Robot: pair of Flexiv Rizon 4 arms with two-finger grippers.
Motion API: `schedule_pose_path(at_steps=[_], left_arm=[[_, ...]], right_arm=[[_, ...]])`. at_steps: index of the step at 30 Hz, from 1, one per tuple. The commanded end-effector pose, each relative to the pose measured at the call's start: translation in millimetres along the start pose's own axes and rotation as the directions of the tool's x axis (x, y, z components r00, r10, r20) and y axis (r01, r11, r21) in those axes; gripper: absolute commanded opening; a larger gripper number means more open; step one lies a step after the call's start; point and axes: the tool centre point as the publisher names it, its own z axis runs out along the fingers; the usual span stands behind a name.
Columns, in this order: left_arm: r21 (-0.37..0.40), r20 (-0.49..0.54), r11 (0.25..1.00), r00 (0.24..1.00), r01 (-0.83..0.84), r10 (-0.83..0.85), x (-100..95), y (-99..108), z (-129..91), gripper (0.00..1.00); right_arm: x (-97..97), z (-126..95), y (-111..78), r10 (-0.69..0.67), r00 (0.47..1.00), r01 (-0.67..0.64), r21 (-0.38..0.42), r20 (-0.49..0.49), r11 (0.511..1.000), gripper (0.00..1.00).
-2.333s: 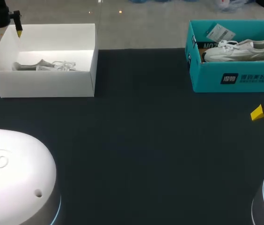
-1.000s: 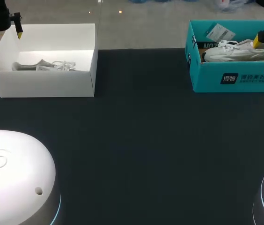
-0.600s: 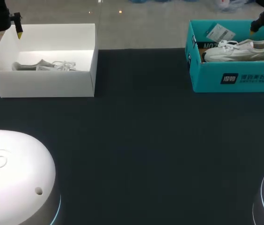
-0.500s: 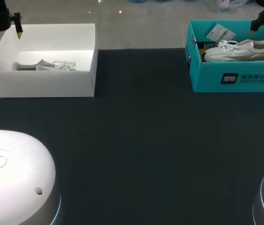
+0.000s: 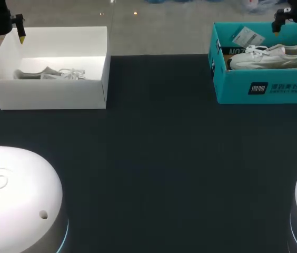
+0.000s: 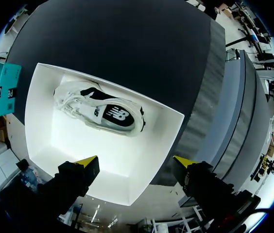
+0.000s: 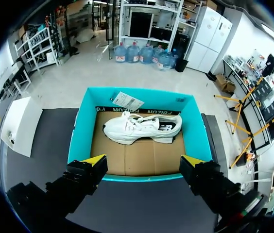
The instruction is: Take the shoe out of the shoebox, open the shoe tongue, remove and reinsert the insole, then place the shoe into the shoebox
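- The right pincer (image 7: 143,160) is hanging released, its two yellow-tipped fingers spread wide and holding nothing, above the near wall of the open teal cardboard shoebox (image 7: 80,131).
- The white lace-up low-top shoe (image 7: 142,128) is lying on the box's brown cardboard floor, ahead of this pincer and roughly in line with the gap between its fingers, untouched. A white paper tag (image 7: 127,100) is resting further ahead, against the far wall.
- The left pincer (image 6: 137,160) is likewise hanging released and empty over the rim of the open white cardboard box (image 6: 112,85), where a white, grey and black sneaker (image 6: 103,112) is lying ahead of it.
- As I am judging it, the first step is only starting: neither shoe is out of its box yet.
- The next move is calling for the right pincer to go down inside the teal walls, straddle the shoe's body across its narrow width, clench firmly, then lift it straight up clear of the rim and bring it to the dark table (image 5: 154,158).
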Motion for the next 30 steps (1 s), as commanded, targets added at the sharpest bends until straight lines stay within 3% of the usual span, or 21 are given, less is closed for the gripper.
schedule_pose_path(at_steps=[1, 6, 12, 17, 24, 26, 30], left_arm=[[-0.004, -0.002, 1.0, 1.0, 0.001, -0.001, 0.2, -1.5, -0.5, 1.0], [-0.004, -0.002, 1.0, 1.0, 0.001, -0.001, 0.2, -1.5, -0.5, 1.0], [-0.004, -0.002, 1.0, 1.0, 0.001, -0.001, 0.2, -1.5, -0.5, 1.0], [-0.004, -0.002, 1.0, 1.0, 0.001, -0.001, 0.2, -1.5, -0.5, 1.0], [-0.004, -0.002, 1.0, 1.0, 0.001, -0.001, 0.2, -1.5, -0.5, 1.0], [-0.004, -0.002, 1.0, 1.0, 0.001, -0.001, 0.2, -1.5, -0.5, 1.0], [-0.004, -0.002, 1.0, 1.0, 0.001, -0.001, 0.2, -1.5, -0.5, 1.0]], right_arm=[[2.0, -1.3, 1.2, 0.001, 1.0, -0.001, 0.003, 0.027, 1.0, 1.0], [2.0, -1.3, 1.2, 0.001, 1.0, -0.001, 0.003, 0.027, 1.0, 1.0], [-32.0, 42.0, 47.0, -0.046, 0.997, 0.041, 0.081, 0.061, 0.996, 1.0], [-61.1, 62.9, 69.9, -0.124, 0.991, 0.115, 0.161, 0.042, 0.98, 1.0], [-84.2, 77.9, 78.2, -0.132, 0.99, 0.12, 0.209, 0.045, 0.971, 1.0], [-87.6, 76.4, 78.6, -0.096, 0.991, 0.079, 0.172, 0.097, 0.982, 1.0], [-87.6, 76.4, 78.6, -0.096, 0.991, 0.079, 0.172, 0.097, 0.982, 1.0]])
